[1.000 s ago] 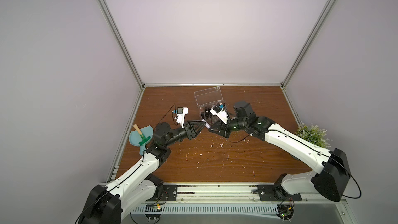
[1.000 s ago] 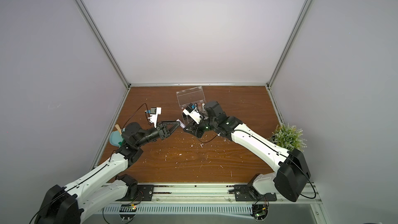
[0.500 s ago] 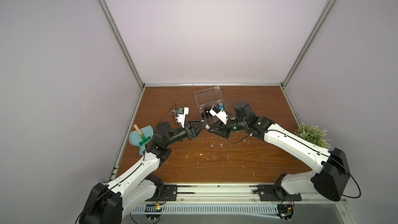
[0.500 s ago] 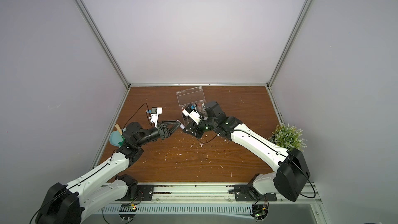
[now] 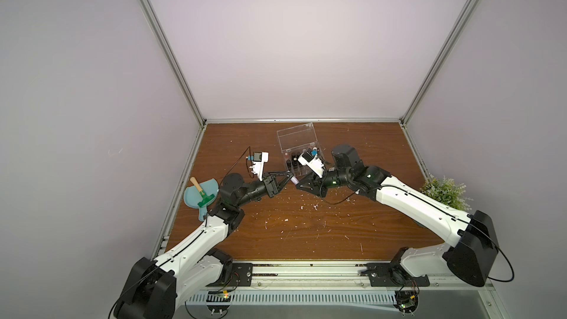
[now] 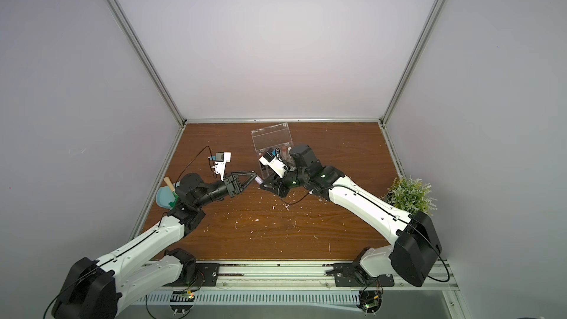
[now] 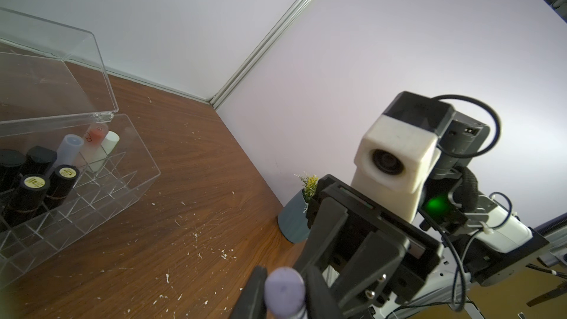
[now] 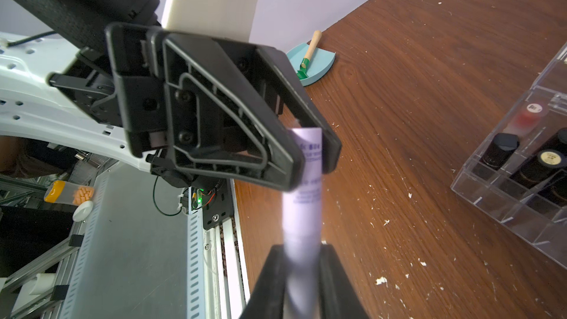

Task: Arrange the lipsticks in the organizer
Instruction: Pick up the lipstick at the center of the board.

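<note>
From my remote station: wooden table (image 5: 306, 240) bearing a teal dustpan (image 5: 211, 186) at its left edge, a green brush (image 5: 205, 202) with wooden handle lying in it; potted plant (image 5: 445, 190) at the right edge; white flecks (image 5: 314, 208) scattered mid-table; pale walls (image 5: 291, 41) behind.

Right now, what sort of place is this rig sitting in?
Probably a lab robot test cell, not a home: plain panel walls joined by aluminium posts, left arm and right arm bolted to a mounting rail at the edge of a wooden tabletop.
</note>
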Controlling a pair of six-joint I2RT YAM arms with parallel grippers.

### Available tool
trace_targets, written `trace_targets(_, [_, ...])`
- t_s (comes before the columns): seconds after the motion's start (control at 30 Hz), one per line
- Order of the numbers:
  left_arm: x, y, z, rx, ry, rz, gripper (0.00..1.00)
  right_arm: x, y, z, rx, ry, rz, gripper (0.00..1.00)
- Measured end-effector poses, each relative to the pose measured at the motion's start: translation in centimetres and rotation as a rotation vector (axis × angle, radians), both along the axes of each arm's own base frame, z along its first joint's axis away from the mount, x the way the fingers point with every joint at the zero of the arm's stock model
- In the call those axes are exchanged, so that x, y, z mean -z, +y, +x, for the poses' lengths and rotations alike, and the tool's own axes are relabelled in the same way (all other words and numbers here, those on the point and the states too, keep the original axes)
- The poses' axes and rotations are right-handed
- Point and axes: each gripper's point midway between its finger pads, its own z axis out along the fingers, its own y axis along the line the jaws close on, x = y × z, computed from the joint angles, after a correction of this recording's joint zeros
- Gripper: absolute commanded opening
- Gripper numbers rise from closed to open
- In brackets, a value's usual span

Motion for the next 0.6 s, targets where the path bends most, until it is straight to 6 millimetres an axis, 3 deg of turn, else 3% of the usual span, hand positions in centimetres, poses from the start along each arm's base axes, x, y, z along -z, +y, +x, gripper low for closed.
trace_targets(0.07, [0.1, -0.1, 0.1, 0.004, 0.007, -0.005, 0.24, 0.2, 0.0, 0.0, 0.003, -0.001, -0.003, 0.25])
trace_targets(0.2, [0.3, -0.3, 0.4, 0.008, 0.010, -0.006, 0.23, 0.7, -0.2, 0.3, 0.024, 0.001, -0.017, 0.65])
trace_targets(0.3, [0.7, -0.6, 1.0, 0.008, 0.023, 0.006, 0.22, 1.2, -0.7, 0.4, 0.048, -0.006, -0.035, 0.82])
trace_targets(0.4, [0.4, -1.2, 2.4, 0.006, 0.012, 0.027, 0.22, 1.0, -1.8, 0.5, 0.089, -0.037, -0.046, 0.89])
trace_targets(0.6, [-0.9, -2.6, 6.7, -0.048, -0.060, 0.117, 0.22, -2.6, -6.3, 1.5, 0.286, -0.164, -0.004, 0.89])
